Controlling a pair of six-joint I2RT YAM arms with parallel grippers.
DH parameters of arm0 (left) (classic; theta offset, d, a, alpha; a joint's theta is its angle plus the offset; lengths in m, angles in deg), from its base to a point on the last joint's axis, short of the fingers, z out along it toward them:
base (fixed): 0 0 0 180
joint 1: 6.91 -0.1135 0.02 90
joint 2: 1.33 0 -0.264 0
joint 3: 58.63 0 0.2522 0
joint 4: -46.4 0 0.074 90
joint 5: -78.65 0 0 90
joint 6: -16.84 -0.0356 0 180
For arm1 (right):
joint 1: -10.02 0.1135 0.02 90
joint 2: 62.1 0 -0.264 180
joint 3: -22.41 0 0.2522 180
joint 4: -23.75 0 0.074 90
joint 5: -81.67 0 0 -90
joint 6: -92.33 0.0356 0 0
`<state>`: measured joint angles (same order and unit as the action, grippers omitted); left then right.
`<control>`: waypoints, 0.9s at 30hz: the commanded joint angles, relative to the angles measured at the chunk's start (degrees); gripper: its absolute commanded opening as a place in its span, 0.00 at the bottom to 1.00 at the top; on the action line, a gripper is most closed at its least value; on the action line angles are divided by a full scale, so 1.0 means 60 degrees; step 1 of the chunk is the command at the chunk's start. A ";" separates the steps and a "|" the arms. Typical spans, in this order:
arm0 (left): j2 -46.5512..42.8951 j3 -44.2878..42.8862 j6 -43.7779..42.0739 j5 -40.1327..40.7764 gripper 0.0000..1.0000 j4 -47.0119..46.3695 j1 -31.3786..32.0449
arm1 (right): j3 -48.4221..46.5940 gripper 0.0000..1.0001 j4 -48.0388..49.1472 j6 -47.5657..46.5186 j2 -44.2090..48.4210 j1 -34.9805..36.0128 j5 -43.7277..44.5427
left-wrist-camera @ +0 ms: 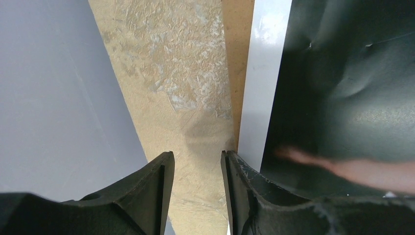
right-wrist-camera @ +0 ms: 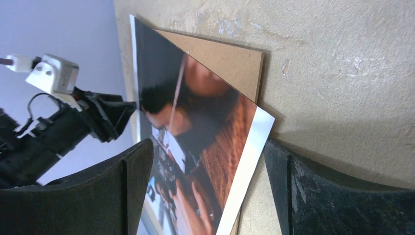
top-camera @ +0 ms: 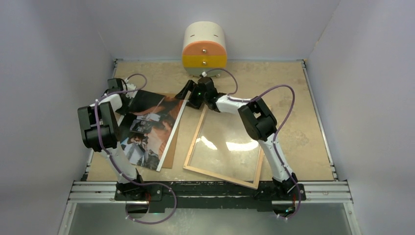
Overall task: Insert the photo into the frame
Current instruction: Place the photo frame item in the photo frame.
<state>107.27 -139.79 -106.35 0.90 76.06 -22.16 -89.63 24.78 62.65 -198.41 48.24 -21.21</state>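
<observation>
Since the photo (top-camera: 147, 125) looks thin, light, bendy and shiny, pinch a white corner softly. It lies on the board (top-camera: 170, 156), left of the frame (top-camera: 195, 138). Left jaws are narrow, right jaws wide; both hold nothing.

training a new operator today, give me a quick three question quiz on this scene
1. True or false: the photo already lies inside the frame.
2. What lies directly under the photo? A the frame; B the brown backing board; C a second photo.
3. Fill in: at the photo's far corner, the right gripper has its jaws ____.

Key: 1 false; 2 B; 3 open.
</observation>
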 commanded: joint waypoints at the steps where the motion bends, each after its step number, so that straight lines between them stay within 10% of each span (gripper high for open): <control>1: 0.0233 0.0500 -0.0049 -0.0489 0.44 0.0152 0.0138 | 0.0771 0.84 0.1066 0.1108 -0.0028 -0.0076 -0.0919; 15: 0.0307 0.0751 -0.0231 -0.0507 0.44 0.0004 0.0240 | 0.1813 0.73 0.4736 0.2480 0.0485 -0.0115 -0.1756; 27: 0.0294 0.0821 -0.0264 -0.0514 0.43 -0.0024 0.0256 | 0.1041 0.59 0.4312 0.2038 0.0206 0.0074 -0.1785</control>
<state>106.74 -137.49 -108.82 2.45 72.45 -21.07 -78.88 49.67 75.63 -198.24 47.72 -30.46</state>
